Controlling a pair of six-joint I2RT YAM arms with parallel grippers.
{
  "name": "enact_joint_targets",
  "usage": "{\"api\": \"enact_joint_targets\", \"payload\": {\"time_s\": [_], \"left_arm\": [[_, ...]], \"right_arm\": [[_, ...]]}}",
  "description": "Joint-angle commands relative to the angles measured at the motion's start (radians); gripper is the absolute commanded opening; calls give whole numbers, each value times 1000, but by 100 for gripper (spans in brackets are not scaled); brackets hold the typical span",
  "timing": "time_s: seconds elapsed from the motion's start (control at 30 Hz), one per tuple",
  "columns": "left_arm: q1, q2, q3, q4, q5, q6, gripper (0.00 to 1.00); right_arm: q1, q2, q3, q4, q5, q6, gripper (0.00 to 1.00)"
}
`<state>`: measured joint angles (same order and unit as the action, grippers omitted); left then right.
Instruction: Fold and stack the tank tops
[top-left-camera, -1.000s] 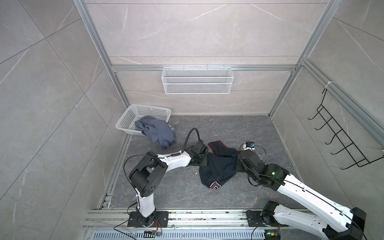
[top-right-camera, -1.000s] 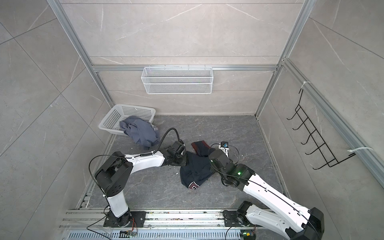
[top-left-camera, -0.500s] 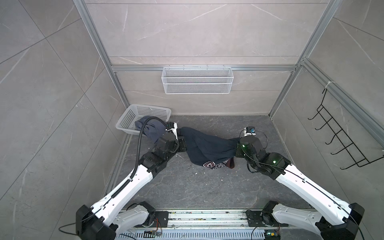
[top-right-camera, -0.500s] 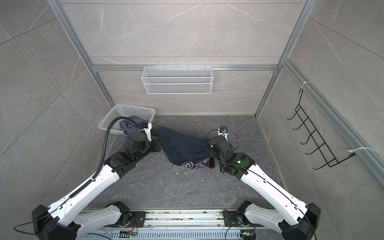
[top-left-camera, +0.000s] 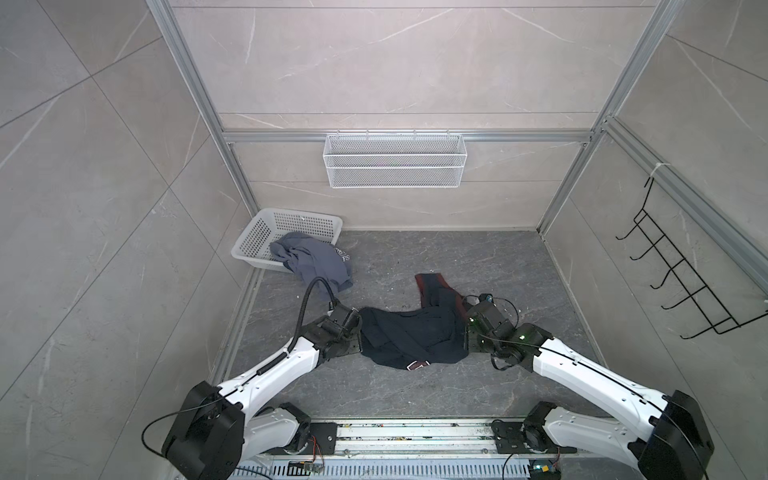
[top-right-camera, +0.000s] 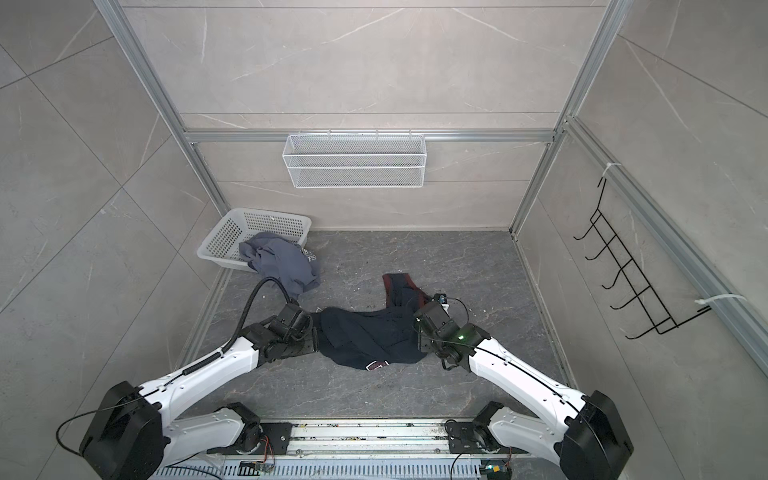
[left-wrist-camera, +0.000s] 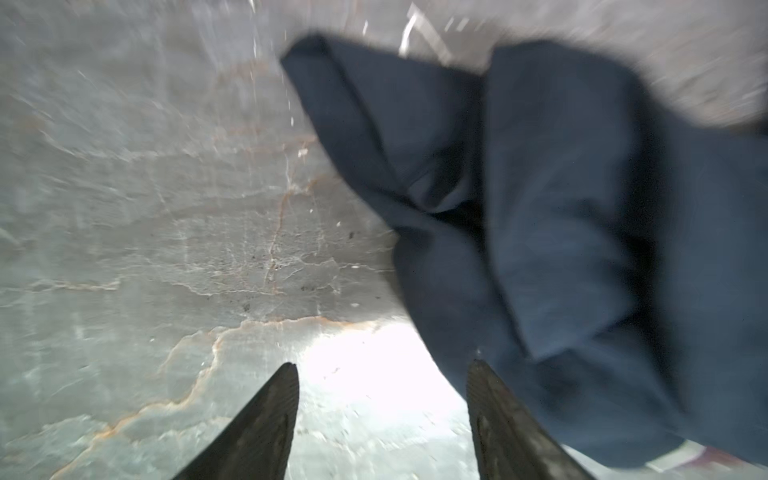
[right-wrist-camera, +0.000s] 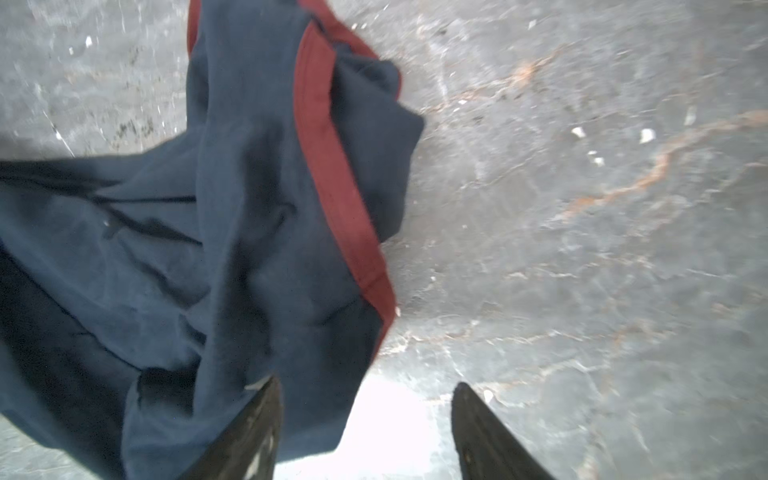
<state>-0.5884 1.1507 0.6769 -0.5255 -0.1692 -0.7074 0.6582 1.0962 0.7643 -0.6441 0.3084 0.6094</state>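
Left wrist view: blurred by motion. Shows the left hand (left-wrist-camera: 383, 365) spread apart and holding nothing, with only bare grey bench (left-wrist-camera: 166, 208) between the two dark fingers (left-wrist-camera: 266, 424). Places the navy tank top (left-wrist-camera: 561, 208) just beside one finger, rumpled in thick folds; cannot tell whether cloth touches it. Cuts the cloth off at the frame edge, with a sliver of white and red print too smeared to read.

Right wrist view: soft too. Shows the right hand (right-wrist-camera: 366, 382) likewise parted and gripping nothing, bench in the gap. Runs the navy tank top behind one finger and partway into the gap, its lower edge and dark-red trim (right-wrist-camera: 332, 166) in plain view.

Both top views: lay the navy tank top crumpled mid-bench, stretched between the two hands, one red-edged strap (top-left-camera: 428, 286) reaching toward the far side. Hide both sets of fingertips under the black wrist housings (top-left-camera: 340, 322), so give no reading of the opening. Leave the lettering at the near hem too small to read. Find the slate blue-grey tank top (top-left-camera: 311, 262) at far left, spilling from the white basket (top-left-camera: 255, 235) over its near rim onto the bench, bunched, its white print partly folded under, apart from the navy one.
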Motion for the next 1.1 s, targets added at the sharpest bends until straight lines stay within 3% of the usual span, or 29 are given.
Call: {"api": "enact_joint_targets", "payload": {"time_s": [0.0, 0.13, 0.3, 0.63, 0.73, 0.87, 1.07], "left_arm": [[-4, -14, 39, 10, 84, -28, 67], [0, 67, 51, 118, 138, -30, 65], [81, 209, 64, 267, 252, -13, 52], [87, 313, 94, 336, 302, -10, 34], [86, 305, 101, 311, 280, -6, 33], [75, 287, 120, 240, 206, 7, 44], [67, 299, 147, 218, 197, 14, 41]], "right_arm": [[-22, -28, 48, -36, -4, -8, 67], [-33, -18, 52, -6, -22, -1, 67], [-14, -16, 54, -8, 31, -6, 71], [-1, -16, 11, 32, 12, -2, 71], [-3, 3, 11, 36, 14, -3, 71], [-2, 11, 13, 40, 13, -5, 71], [-2, 7, 12, 40, 8, -2, 71]]}}
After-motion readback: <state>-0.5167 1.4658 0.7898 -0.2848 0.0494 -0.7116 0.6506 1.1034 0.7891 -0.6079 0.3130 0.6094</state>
